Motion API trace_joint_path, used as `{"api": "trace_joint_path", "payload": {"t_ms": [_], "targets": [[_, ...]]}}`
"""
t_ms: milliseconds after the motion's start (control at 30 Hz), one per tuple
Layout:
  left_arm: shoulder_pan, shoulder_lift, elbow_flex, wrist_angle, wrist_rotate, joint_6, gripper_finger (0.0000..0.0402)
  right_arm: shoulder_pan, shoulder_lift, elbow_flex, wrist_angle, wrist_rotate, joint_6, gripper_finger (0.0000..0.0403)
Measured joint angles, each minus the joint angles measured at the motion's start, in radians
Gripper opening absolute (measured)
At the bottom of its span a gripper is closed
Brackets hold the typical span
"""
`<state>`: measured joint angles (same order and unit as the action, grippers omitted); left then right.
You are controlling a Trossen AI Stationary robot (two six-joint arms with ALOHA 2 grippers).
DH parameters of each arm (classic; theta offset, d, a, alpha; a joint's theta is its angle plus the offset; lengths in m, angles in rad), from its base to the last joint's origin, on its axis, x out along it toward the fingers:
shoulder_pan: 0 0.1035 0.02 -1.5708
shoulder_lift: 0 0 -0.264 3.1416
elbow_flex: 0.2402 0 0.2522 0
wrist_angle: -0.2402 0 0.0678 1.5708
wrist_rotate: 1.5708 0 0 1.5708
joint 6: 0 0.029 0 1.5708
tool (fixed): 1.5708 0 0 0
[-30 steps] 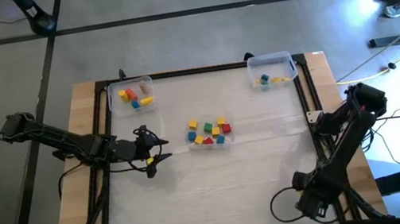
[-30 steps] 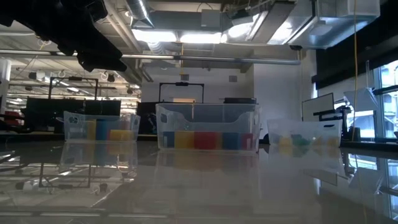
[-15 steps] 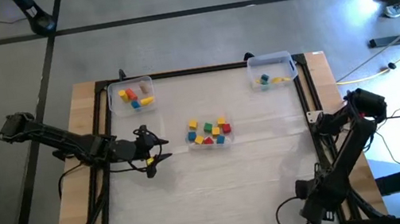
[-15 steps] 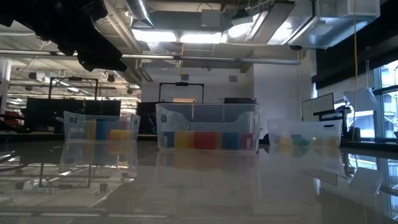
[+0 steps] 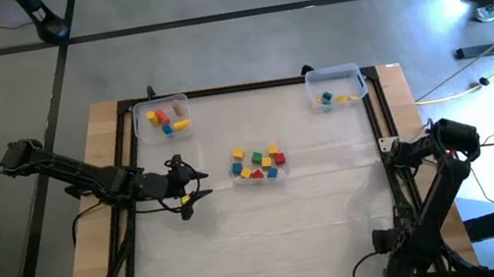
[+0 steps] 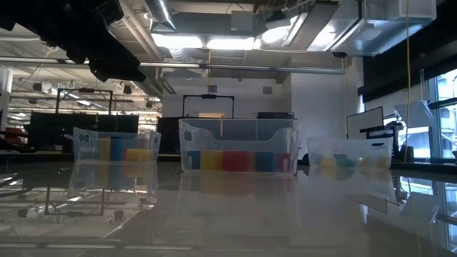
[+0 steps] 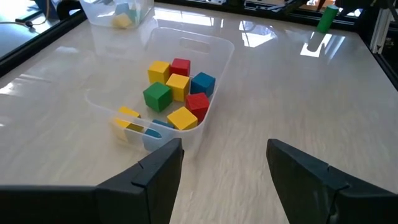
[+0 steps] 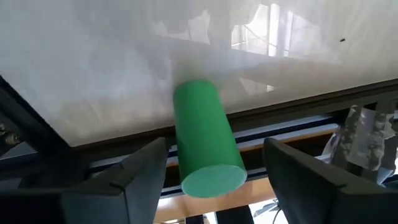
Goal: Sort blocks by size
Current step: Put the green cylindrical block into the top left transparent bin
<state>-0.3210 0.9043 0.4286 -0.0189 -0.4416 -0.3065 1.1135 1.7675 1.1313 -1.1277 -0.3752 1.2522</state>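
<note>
Blocks point(image 7: 176, 93) sit heaped in the middle clear bin point(image 7: 217, 53) on the surface point(image 5: 280, 223), with the left end effector point(image 7: 221, 165) just short of it, fingers apart and empty.
In that bin about 9 small cubes show: 4 yellow, 2 red, 1 green, 2 blue. They look light, rigid and smooth, so likely best pinched across 2 flat opposite faces, one at a time, since neighbours touch. 2 more bins point(image 5: 162, 118) at the far corners hold a few blocks each. The right end effector point(image 8: 208, 180) moves down by the surface's near right edge, fingers apart, around a green cylinder point(image 8: 202, 140).
</note>
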Motion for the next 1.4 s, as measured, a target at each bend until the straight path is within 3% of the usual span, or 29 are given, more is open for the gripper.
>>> {"api": "trace_joint_path", "payload": {"t_ms": [133,300,467,567,700,833,1033,1233,1400], "targets": [[0.000,0.000,0.000,-0.002,0.000,0.000,0.0221,0.000,0.020,0.000,0.005,-0.009,-0.001,0.0219],[0.000,0.000,0.000,-0.001,0.000,0.000,0.0221,-0.007,0.021,0.001,0.002,-0.013,-0.001,0.0133],[0.000,0.000,0.000,0.000,0.000,0.000,0.0221,-0.043,0.016,0.002,0.004,-0.027,0.000,0.0130],[0.000,0.000,0.000,0.002,0.000,-0.001,0.0221,-0.091,0.001,0.041,-0.001,0.020,0.001,0.0130],[0.000,0.000,0.000,0.002,0.000,-0.034,0.0221,-0.170,-0.024,0.129,-0.050,0.199,0.004,0.0130],[0.000,0.000,0.000,0.001,0.000,-0.049,0.0221,-0.255,-0.052,0.246,-0.098,0.490,-0.012,0.0130],[0.001,0.000,0.000,0.024,0.000,-0.047,0.0221,-0.388,-0.086,0.353,-0.048,0.803,-0.245,0.0130],[-0.013,0.002,0.000,0.156,0.071,0.041,0.0221,-0.536,-0.090,0.350,0.159,0.913,-0.593,0.0130],[-0.044,0.047,0.000,0.310,0.150,0.127,0.0221,-0.635,-0.082,0.246,0.549,0.923,-0.904,0.0130]]}}
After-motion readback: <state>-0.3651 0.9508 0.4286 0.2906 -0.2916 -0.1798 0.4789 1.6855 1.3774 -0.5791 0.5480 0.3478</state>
